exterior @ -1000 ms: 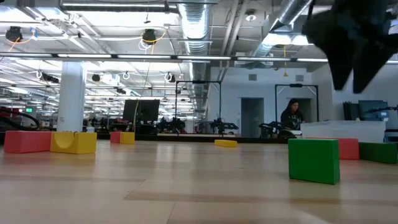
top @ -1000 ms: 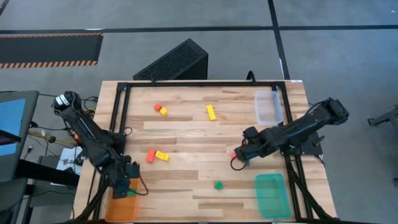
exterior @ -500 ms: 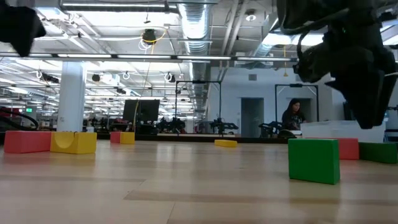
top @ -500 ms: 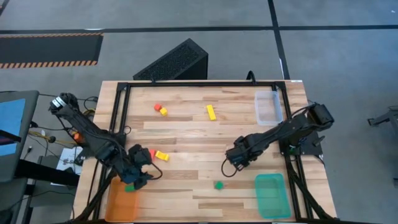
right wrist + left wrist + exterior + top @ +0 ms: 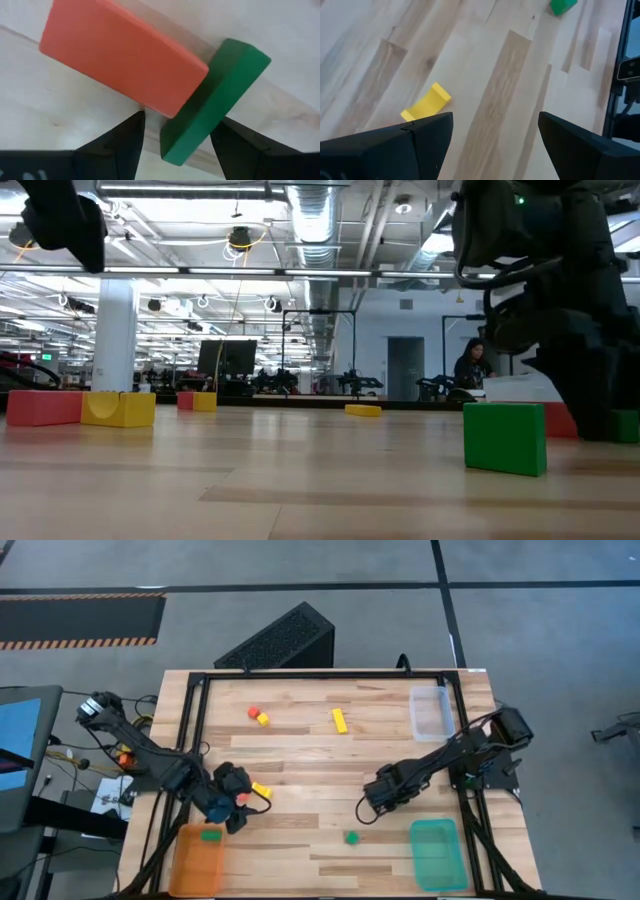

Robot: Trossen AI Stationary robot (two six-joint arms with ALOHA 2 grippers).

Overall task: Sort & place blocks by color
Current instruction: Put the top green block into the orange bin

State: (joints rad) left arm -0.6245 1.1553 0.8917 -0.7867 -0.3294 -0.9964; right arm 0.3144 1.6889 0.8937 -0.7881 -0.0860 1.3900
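While my right gripper [image 5: 175, 132] hangs open right over a green bar [image 5: 215, 102] touching a red block [image 5: 120, 65] a little right of the bench's centre, my open, empty left gripper [image 5: 232, 808] hovers by a yellow block [image 5: 426, 106]. Next, I think, I lower and pinch the green bar.

blocks [image 5: 260, 791]: red, yellow, green | scattered on tabletop | 1 green [image 5: 210, 835] in orange tray
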